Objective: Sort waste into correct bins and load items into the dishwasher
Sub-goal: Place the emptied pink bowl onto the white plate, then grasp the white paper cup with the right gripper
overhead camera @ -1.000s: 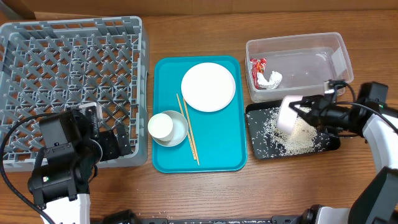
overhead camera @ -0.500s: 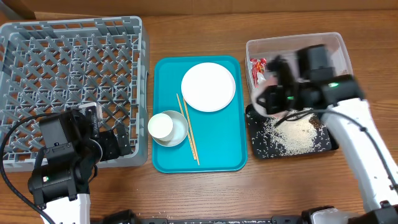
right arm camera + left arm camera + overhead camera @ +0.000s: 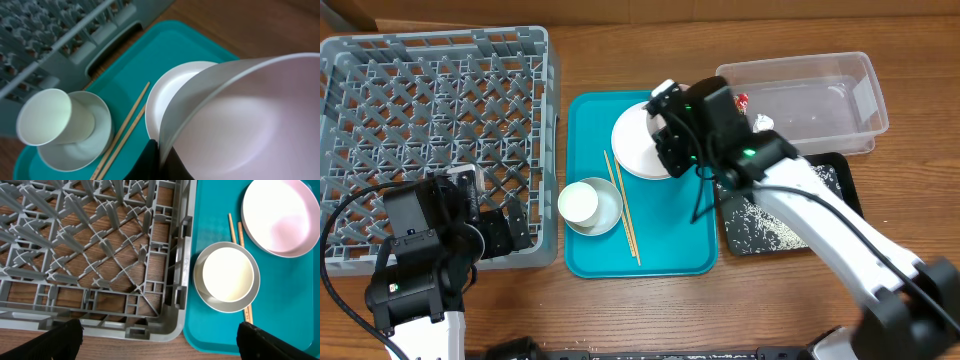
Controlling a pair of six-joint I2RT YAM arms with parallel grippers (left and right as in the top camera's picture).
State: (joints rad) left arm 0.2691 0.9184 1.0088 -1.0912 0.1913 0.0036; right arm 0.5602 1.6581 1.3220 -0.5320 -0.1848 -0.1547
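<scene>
Nearest, over the near right corner of the dish rack (image 3: pixel 440 110): left hand (image 3: pixel 167 342), fingers spread wide, nothing between them. Just beyond and to its right, on the teal tray (image 3: pixel 670 245): white cup (image 3: pixel 579 203) upright inside the grey-blue bowl (image 3: pixel 612 215), chopsticks (image 3: pixel 630 238) just beside the bowl's right edge, long axis near to far with a slight lean. Farther in, above the white plate (image 3: pixel 172 92): right hand (image 3: pixel 159 162), clamped on the rim of the pink bowl (image 3: pixel 240 125), bowl tipped on its side and held off the tray, no grains visible inside. Off to the right, on the bench (image 3: pixel 620 50): black tray (image 3: pixel 840 180) with rice (image 3: pixel 775 232) scattered over its floor. Behind it, the clear tub (image 3: pixel 820 100), with a sliver of red wrapper (image 3: pixel 741 100) and white tissue (image 3: pixel 763 122) at its left end, partly hidden behind the right arm. Deciding relation, by the look of it: white plate beneath the carried bowl. Hence probably a setting down of the bowl on the plate by the right hand. Calls, most likely, for lowering the bowl onto the white plate. Ample bare grid in the middle and far cells; tighter at the near right corner, crowded by the left hand. Chief risk, as judged: a knock against the plate on the way down.
</scene>
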